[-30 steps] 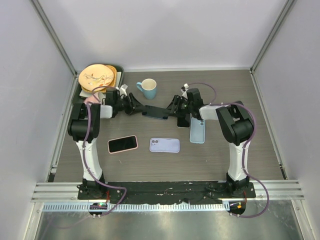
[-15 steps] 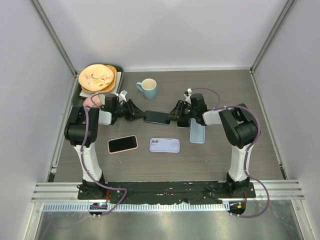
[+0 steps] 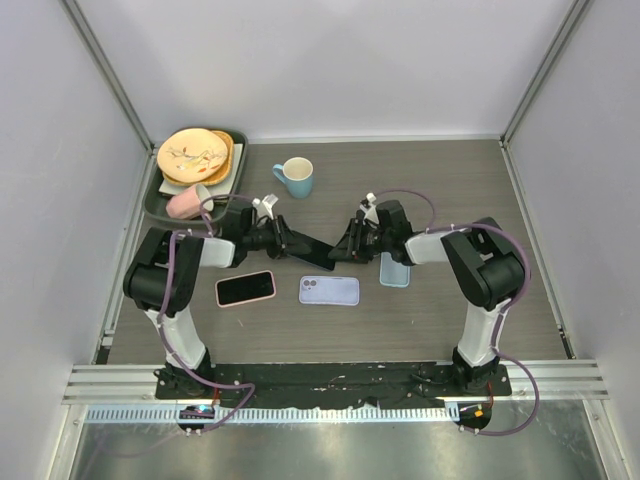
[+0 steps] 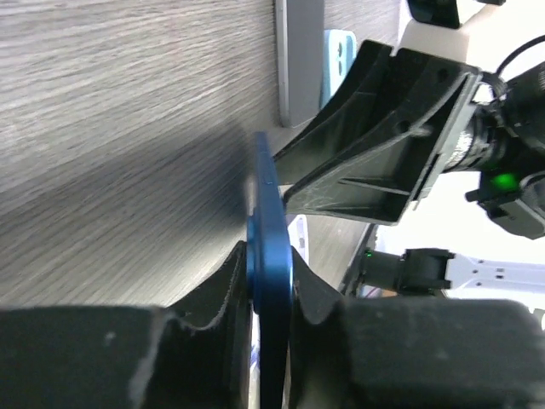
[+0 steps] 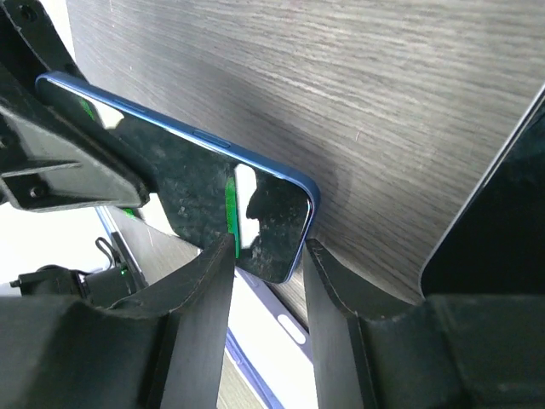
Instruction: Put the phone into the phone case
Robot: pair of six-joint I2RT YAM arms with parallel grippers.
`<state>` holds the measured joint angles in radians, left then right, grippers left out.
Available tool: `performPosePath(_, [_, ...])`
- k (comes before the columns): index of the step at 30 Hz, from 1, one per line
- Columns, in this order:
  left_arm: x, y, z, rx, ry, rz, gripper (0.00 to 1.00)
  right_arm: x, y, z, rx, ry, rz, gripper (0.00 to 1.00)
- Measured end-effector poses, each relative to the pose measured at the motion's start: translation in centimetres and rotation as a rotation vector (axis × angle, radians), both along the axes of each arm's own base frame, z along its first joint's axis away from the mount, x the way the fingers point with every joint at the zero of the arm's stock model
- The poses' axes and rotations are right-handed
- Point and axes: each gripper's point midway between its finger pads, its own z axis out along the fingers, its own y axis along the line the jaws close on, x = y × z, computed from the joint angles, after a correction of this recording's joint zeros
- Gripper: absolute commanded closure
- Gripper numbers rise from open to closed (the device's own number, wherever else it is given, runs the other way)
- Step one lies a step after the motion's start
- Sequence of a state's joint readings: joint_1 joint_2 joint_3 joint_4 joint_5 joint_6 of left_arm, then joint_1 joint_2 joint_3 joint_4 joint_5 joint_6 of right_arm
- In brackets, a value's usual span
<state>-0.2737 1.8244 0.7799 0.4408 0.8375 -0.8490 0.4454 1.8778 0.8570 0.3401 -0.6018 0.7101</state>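
Phone (image 3: 312, 250) hangs over the worktop (image 3: 450, 180), left fingers (image 4: 226, 290) clamped on one end, right fingers open at the other. Carry it level and square over the lilac case (image 3: 329, 290) nearby before pressing down.

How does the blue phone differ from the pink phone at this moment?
The blue phone is gripped at one end by the left end effector; the pink phone lies free and flat on the table. The blue phone has a blue rim, the pink phone a pink one. Both show dark screens.
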Motion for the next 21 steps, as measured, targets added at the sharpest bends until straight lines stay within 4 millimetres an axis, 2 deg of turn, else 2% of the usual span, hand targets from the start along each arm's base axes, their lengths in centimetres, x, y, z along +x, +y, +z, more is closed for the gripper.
performPosePath(3, [-0.3,0.3,-0.7,0.027,0.01,0.005,0.99,-0.2,0.0,0.2,0.004,0.002,0.007,0.56])
performPosePath(8, [-0.8,0.8,-0.8,0.067,0.018,0.01,1.0,-0.2,-0.1,1.6,0.007,-0.033,0.012,0.52])
performPosePath(11, [-0.8,1.4,-0.4,0.113,-0.006,0.028,1.0,-0.1,-0.2,2.5,0.005,-0.063,0.012,0.47])
performPosePath(15, [-0.6,2.5,0.3,0.187,-0.041,0.073,1.0,0.0,-0.5,3.9,-0.004,-0.106,0.008,0.34])
performPosePath(21, [0.0,4.0,2.8,0.254,-0.109,0.165,1.0,-0.1,-1.2,5.8,-0.03,-0.155,-0.002,0.28])
